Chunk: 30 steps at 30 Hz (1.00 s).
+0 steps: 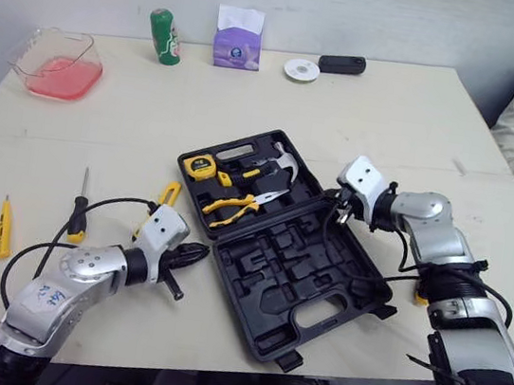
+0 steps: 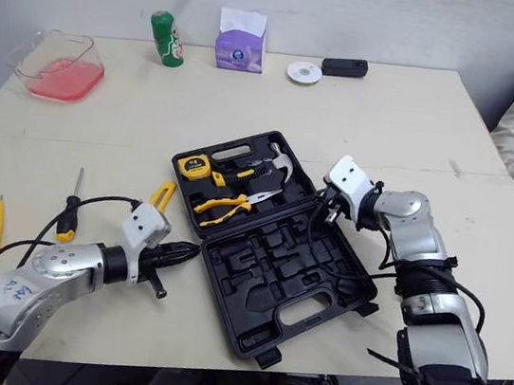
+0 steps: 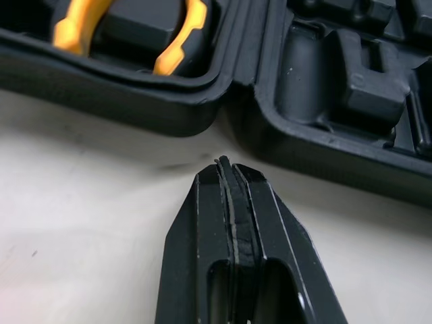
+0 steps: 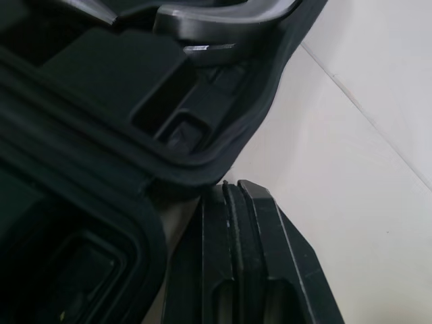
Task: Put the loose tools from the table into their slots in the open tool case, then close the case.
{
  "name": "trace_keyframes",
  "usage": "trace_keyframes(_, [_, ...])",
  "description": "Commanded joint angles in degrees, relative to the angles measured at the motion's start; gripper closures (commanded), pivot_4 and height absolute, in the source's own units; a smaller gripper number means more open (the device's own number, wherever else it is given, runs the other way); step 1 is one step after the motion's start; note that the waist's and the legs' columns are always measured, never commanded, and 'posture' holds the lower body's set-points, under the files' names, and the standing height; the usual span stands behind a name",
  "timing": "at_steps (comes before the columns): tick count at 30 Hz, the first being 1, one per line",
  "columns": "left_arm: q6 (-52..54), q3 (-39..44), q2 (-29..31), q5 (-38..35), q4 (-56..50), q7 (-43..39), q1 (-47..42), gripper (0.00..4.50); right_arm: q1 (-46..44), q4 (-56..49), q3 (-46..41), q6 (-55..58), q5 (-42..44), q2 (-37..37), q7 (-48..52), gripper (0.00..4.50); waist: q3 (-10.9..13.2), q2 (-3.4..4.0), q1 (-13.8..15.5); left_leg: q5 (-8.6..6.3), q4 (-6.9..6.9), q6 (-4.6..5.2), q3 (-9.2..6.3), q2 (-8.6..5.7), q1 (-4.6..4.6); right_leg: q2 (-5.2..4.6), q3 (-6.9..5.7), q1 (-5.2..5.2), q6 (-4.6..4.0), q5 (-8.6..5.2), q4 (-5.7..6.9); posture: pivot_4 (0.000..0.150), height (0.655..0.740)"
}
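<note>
The open case [image 1: 304, 266] is sitting on the table [image 1: 392, 116]; left gripper [image 1: 196, 255] and right gripper [image 1: 336, 210], jaws clenched empty, are flanking its 2 hinge ends (perhaps steadying it), the screwdriver [image 1: 78, 209] lying loose leftward.

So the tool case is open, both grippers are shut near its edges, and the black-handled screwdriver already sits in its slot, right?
Not the screwdriver. The left eye view shows the black-handled screwdriver lying loose on the table, left of the tool case. The rest stands: case open, left gripper and right gripper shut near its edges.
</note>
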Motion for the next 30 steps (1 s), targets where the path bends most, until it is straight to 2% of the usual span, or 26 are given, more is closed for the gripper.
trace_keyframes(1, [-0.6, -0.5, -0.6, 0.8, 0.6, -0.6, -2.1, 4.46, 2.0, -6.1, -0.7, 0.4, 2.7, 0.2, 3.5, 4.5, 0.0, 0.0, 0.0, 0.0, -0.01, 0.0, 0.0, 0.01, 0.0, 0.0, 0.0, 0.0, 0.0, 0.0, -0.01, 0.15, 0.7244])
trace_keyframes(8, [-1.7, -2.5, 1.8, 2.2, 4.1, -6.0, -6.0, 4.46, 15.8, -26.4, -1.5, 4.4, 10.2, -3.8, 13.1, 4.5, 0.0, 0.0, 0.2, 0.0, 0.0, 0.0, -0.04, -0.01, 0.01, 0.01, -0.03, 0.02, 0.0, 0.0, -0.03, 0.15, 0.7244])
trace_keyframes(14, [-6.6, -6.2, 3.7, 5.5, 7.3, -12.6, -8.7, 4.46, 24.4, -38.5, -4.0, 10.6, 13.0, -6.8, 12.1, 4.5, 0.0, 0.0, 0.2, -0.03, -0.02, -0.03, -0.02, 0.02, 0.07, 0.0, -0.02, 0.03, -0.02, -0.01, -0.08, 0.15, 0.7244])
trace_keyframes(22, [-11.6, -8.4, 2.0, 10.4, 14.4, -16.1, -11.5, 4.46, 28.9, -42.2, -6.1, 12.6, 10.8, -8.1, 7.7, 4.5, 0.0, -0.01, 1.2, -0.04, 0.02, 0.01, 0.0, -0.07, 0.16, -0.02, -0.03, 0.08, -0.02, -0.01, -0.11, 0.15, 0.7244])
trace_keyframes(26, [-14.0, -6.2, 4.2, 12.4, 16.1, -16.8, -9.8, 4.46, 28.8, -41.3, -7.0, 12.8, 9.2, -9.4, 5.4, 4.5, -0.1, -0.01, 1.3, -0.05, 0.02, 0.02, 0.0, -0.04, 0.27, -0.08, -0.01, 0.15, -0.04, 0.0, -0.09, 0.15, 0.7244])
trace_keyframes(28, [-14.1, -4.1, 5.3, 11.8, 15.3, -17.2, -8.2, 4.46, 29.4, -41.7, -8.0, 12.4, 9.5, -10.5, 5.3, 4.5, -0.1, -0.01, 1.3, -0.05, 0.01, 0.02, 0.0, -0.01, 0.25, -0.19, 0.0, 0.14, -0.06, 0.02, -0.08, 0.15, 0.7244])
trace_keyframes(29, [-15.2, -0.7, 5.8, 9.0, 12.8, -18.8, -5.7, 4.46, 30.2, -42.6, -9.9, 13.2, 10.4, -11.4, 5.1, 4.5, -0.1, -0.01, 1.1, -0.05, 0.0, 0.01, 0.0, -0.01, 0.23, -0.2, 0.01, 0.12, -0.07, 0.02, -0.09, 0.15, 0.7244])
trace_keyframes(30, [-15.1, 4.5, 6.1, 3.3, 8.4, -21.6, -2.1, 4.46, 31.4, -43.8, -12.6, 14.3, 11.9, -12.7, 5.2, 4.5, -0.1, -0.01, 0.7, -0.05, -0.01, 0.0, 0.0, 0.02, 0.21, -0.2, 0.01, 0.09, -0.08, 0.01, -0.1, 0.15, 0.7244])
